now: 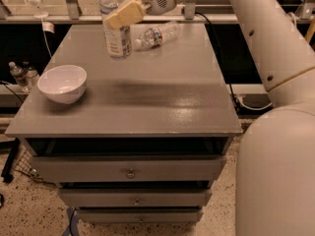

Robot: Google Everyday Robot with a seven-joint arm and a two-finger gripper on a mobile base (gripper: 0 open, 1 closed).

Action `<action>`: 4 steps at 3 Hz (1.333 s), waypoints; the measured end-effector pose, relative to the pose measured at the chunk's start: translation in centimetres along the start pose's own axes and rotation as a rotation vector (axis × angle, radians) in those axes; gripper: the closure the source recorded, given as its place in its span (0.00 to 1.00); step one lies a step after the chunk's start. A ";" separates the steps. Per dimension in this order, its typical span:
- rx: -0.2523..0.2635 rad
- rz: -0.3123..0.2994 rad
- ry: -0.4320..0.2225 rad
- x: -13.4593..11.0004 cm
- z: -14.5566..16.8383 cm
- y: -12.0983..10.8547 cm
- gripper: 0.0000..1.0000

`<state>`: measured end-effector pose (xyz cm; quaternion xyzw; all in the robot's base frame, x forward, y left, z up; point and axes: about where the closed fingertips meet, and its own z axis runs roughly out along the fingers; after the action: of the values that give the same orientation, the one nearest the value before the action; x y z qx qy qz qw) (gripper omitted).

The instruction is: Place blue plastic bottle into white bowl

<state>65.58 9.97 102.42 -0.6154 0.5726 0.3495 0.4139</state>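
Bench (pixel 162 102) is carrying everything on its grey top. Arm (pixel 256 28) is reaching in from 2 o'clock over the far edge. White bowl (pixel 62 84) is sitting at 9 o'clock, mouth up, well apart from the bottle. Blue plastic bottle (pixel 118 41) is staying upright at 12 o'clock; whether its base is touching the top, cannot tell. Gripper (pixel 122 16) is at its shoulder, fingers clamping the upper body, probably gripping high so the base is free to enter the bowl first. Squashed bottle (pixel 157 33) is lying just beside, at 3 o'clock.
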 end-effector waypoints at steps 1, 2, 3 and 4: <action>-0.019 -0.003 -0.006 -0.3 0.7 0.0 1.00; -0.100 -0.022 -0.028 -1.4 3.3 1.2 1.00; -0.200 -0.052 -0.010 -2.8 7.0 2.8 1.00; -0.269 -0.102 0.005 -4.5 9.6 4.1 1.00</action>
<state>61.45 20.58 102.02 -0.6945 0.4897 0.4000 0.3434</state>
